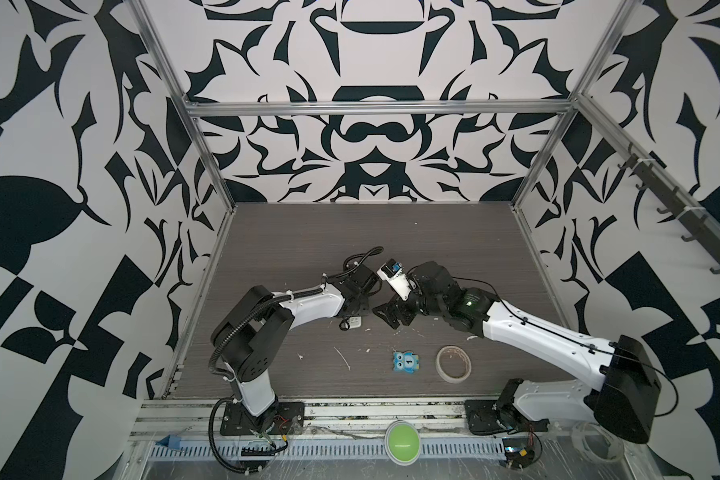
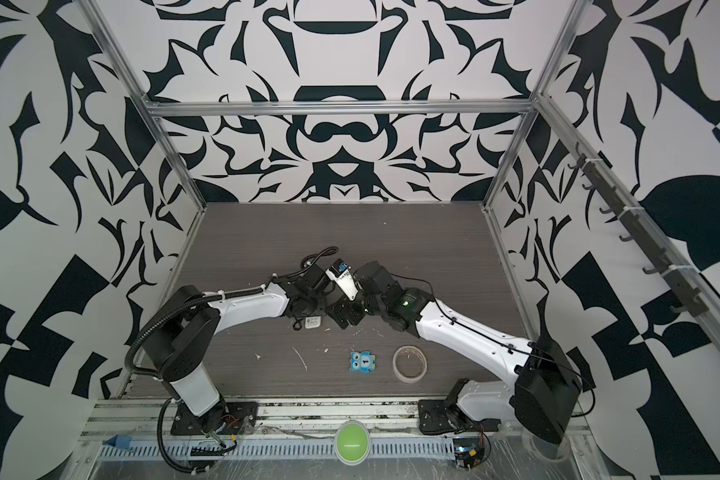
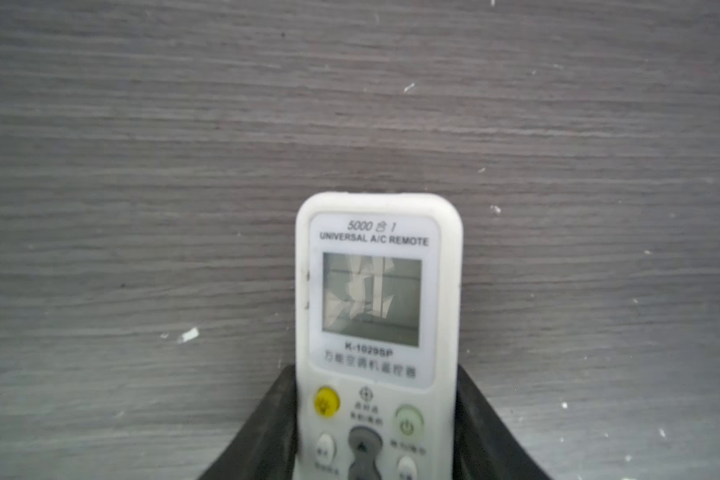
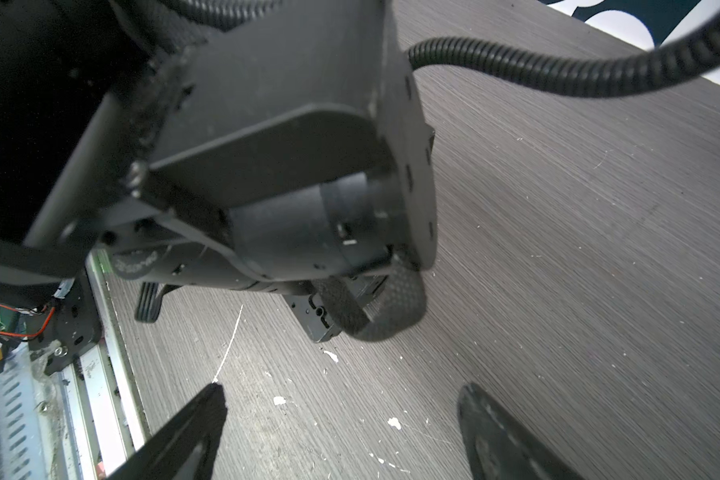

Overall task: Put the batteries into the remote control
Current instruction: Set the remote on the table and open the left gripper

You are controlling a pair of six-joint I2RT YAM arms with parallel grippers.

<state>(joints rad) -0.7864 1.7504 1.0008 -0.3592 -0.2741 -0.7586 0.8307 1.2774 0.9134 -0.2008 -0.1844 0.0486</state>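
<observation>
Collision is your nearest risk. In both top views the two wrists meet over the middle of the table. In the right wrist view the left arm's wrist housing fills the upper left and centre, and its ribbed cable arcs across the upper right. The right gripper stands spread wide at the bottom edge of that view, with nothing between its fingers. If you drive it forward carelessly, you likely snag that cable or strike the housing.

The remote control sits at lower centre of the left wrist view. The left gripper clamps it along its two long edges, button face toward the camera, with the screen end sticking out free and the table behind it. The fingers grip smooth plastic low on the body, so a push on the free end probably pivots the remote or slides it out.

You see only the face; the back, where the battery bay presumably lies, is hidden. The batteries show in no view, so you cannot confirm whether they are loaded or where they lie. Hunting for them with the remote clamped this lightly invites a drop.
</observation>
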